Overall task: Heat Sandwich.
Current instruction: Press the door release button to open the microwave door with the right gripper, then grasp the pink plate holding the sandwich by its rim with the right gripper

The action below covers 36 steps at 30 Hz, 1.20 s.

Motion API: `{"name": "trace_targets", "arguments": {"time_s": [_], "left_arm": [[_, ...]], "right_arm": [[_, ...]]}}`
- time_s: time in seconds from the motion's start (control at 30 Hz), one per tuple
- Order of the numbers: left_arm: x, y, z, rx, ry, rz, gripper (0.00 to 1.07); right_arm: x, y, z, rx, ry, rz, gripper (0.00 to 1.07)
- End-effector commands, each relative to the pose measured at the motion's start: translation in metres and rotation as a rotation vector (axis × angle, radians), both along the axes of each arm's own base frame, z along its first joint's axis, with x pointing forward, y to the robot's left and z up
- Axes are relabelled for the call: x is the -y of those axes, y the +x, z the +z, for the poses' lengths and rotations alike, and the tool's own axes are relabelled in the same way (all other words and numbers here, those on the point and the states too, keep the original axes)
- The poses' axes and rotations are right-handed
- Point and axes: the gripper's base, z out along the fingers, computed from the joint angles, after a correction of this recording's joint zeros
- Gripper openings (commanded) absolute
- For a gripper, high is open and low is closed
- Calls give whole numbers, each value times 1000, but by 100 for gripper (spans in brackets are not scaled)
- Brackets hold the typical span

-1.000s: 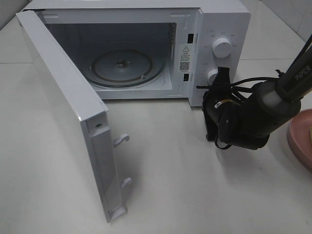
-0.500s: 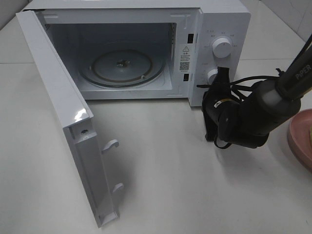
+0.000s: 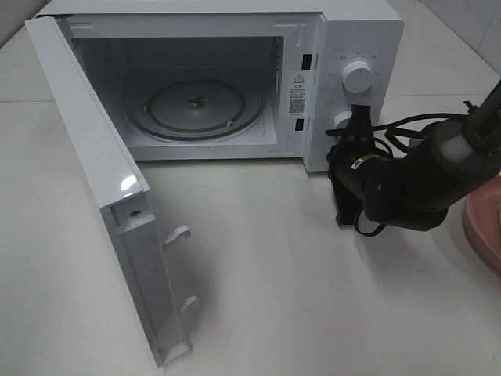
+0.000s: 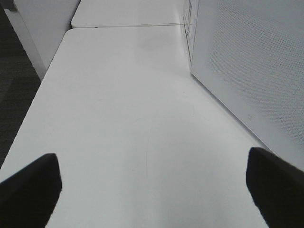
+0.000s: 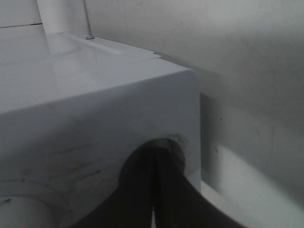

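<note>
Exterior high view: the worktop (image 3: 313,298) carries a white microwave (image 3: 344,31) with its door (image 3: 86,133) swung wide, on the far side of the cavity from the right tool (image 3: 358,117); the glass turntable (image 3: 196,106) inside is bare. The right tool is closed on nothing, fingers pressed together, tips up against the control panel just beside the lower knob (image 3: 341,120); whether they touch it I cannot tell. Behind that tool, past its own arm, only the rim of a pink plate (image 3: 479,227) shows at the frame's edge; the sandwich is not visible in any view, and I judge it sits on that plate, out of frame. The left tool (image 4: 152,190) is spread fully, holding nothing, with bare worktop ahead of it and a dotted white panel close beside it, probably the door.

With the oven open, fetching the sandwich looks like the step in hand. To do it well, draw the right tool straight back from the panel so the knob is not turned; open the fingers before turning to the plate; grip the plate by its rim, keeping the bread uncrushed; carry it level and low; centre it on the turntable; keep the left tool clear of the door.
</note>
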Motion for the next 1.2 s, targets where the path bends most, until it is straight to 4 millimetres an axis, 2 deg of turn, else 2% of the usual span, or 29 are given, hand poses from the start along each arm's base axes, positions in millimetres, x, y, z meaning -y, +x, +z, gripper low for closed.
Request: {"name": "trace_targets", "arguments": {"time_s": [0.03,0.33,0.43,0.5,0.6,0.63,0.67,0.77,0.8,0.83,0.9,0.93,0.97,1.1,1.2], "left_arm": [[0,1,-1,0,-4,-4,106],[0,1,-1,0,-4,-4,106],[0,1,-1,0,-4,-4,106],[0,1,-1,0,-4,-4,106],[0,1,-1,0,-4,-4,106],[0,1,-1,0,-4,-4,106],[0,1,-1,0,-4,-4,106],[0,1,-1,0,-4,-4,106],[0,1,-1,0,-4,-4,106],[0,1,-1,0,-4,-4,106],[0,1,-1,0,-4,-4,106],[0,1,-1,0,-4,-4,106],[0,1,-1,0,-4,-4,106],[0,1,-1,0,-4,-4,106],[0,1,-1,0,-4,-4,106]], "right_arm": [[-1,-2,17,33,-36,70,1],[8,-32,20,-114,-159,183,2],[11,-44,33,-127,-248,271,3],[11,-48,35,-144,-275,304,3],[11,-63,47,-217,-393,476,5],[11,-63,47,-217,-393,476,5],[10,-70,53,-245,-475,597,5],[8,-81,63,-269,-597,790,6],[8,-81,63,-269,-597,790,6],[9,-87,68,-274,-664,900,7],[8,-94,72,-277,-717,1008,8],[8,-94,72,-277,-717,1008,8],[8,-100,78,-262,-774,1104,9],[9,-109,83,-259,-838,1238,10],[13,-121,89,-268,-932,1419,12]]}}
